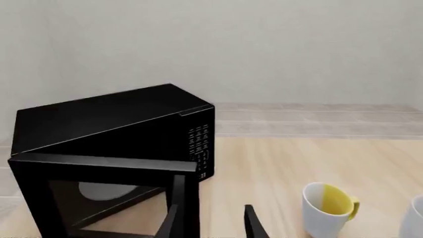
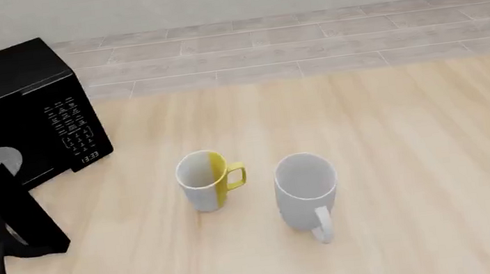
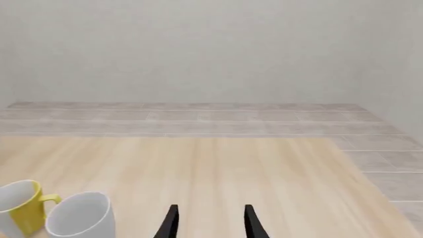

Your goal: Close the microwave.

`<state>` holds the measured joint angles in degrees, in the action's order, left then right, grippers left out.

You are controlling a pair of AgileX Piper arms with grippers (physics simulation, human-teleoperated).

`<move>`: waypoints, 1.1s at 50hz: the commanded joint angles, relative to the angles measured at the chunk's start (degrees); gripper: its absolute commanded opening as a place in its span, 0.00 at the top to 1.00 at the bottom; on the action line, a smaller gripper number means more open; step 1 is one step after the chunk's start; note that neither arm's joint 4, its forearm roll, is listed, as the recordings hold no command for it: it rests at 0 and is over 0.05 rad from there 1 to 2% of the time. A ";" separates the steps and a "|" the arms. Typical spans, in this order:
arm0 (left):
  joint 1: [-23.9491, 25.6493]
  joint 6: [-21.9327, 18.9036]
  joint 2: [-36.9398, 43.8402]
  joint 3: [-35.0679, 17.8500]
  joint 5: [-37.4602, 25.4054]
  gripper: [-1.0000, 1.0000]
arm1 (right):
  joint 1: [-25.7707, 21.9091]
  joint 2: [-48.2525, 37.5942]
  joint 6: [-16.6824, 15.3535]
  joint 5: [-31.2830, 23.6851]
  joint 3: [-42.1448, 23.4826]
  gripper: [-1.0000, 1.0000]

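**Microwave door stands open, left gripper lined up beside it**

The large glossy black box microwave point(image 2: 11, 102) sits at the far left of the pale wood-grain tabletop point(image 2: 388, 161), turned at an angle so its white-marked keypad panel point(image 2: 73, 126) faces toward the middle. Its hinged dark door point(image 1: 106, 196) is swung wide open toward the arms' side, and a white round turntable plate point(image 1: 102, 190) shows through the door's window inside the cavity.

The left gripper point(image 1: 211, 223) hangs low just beside the door's free edge, its two black fingers apart and holding nothing. That position likely suits a push on the door's outer face to swing it shut. The right gripper point(image 3: 210, 222) hovers over bare tabletop well away to the right, its fingers likewise apart and empty; it seems parked out of the way, since the job needs one arm.

A white mug with a yellow inside and handle point(image 2: 205, 179) and a plain white mug point(image 2: 307, 185) stand upright near the middle, close together and well clear of the door's swing.

The small digital clock point(image 2: 90, 157) under the keypad appears to read 13:33; the key markings are too small to read.
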<state>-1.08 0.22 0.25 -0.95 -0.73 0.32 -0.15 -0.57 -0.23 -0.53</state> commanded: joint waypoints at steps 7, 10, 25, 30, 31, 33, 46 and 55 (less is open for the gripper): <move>1.00 0.72 -0.24 -2.74 -1.02 0.00 | 1.69 -4.86 -0.27 3.29 0.51 0.00; 1.85 1.02 -0.24 -3.72 -2.30 0.00 | 1.25 -5.57 -0.59 3.79 0.48 0.00; -0.16 1.54 -0.24 -4.95 -5.03 0.00 | 0.36 -6.32 -1.63 4.55 -0.25 0.00; -0.77 1.70 -0.24 -4.71 -5.09 0.00 | 0.24 -6.20 -1.64 4.41 -0.48 0.00; -0.81 1.53 -0.24 -4.69 -5.10 0.00 | 0.19 -6.01 -1.67 4.23 -0.55 0.00; -0.93 1.48 -0.24 -4.49 -5.00 0.00 | 0.14 -5.76 -1.68 4.13 -0.49 0.00; -3.51 2.28 -0.20 -2.14 -4.56 0.00 | 0.41 -6.37 -1.40 5.23 0.22 0.00; -3.84 2.93 1.84 0.33 -2.73 0.00 | 0.18 -6.34 -1.58 5.25 0.17 0.00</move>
<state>-3.78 2.77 0.54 -2.80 -5.12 0.53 -6.06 -2.04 4.42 -0.54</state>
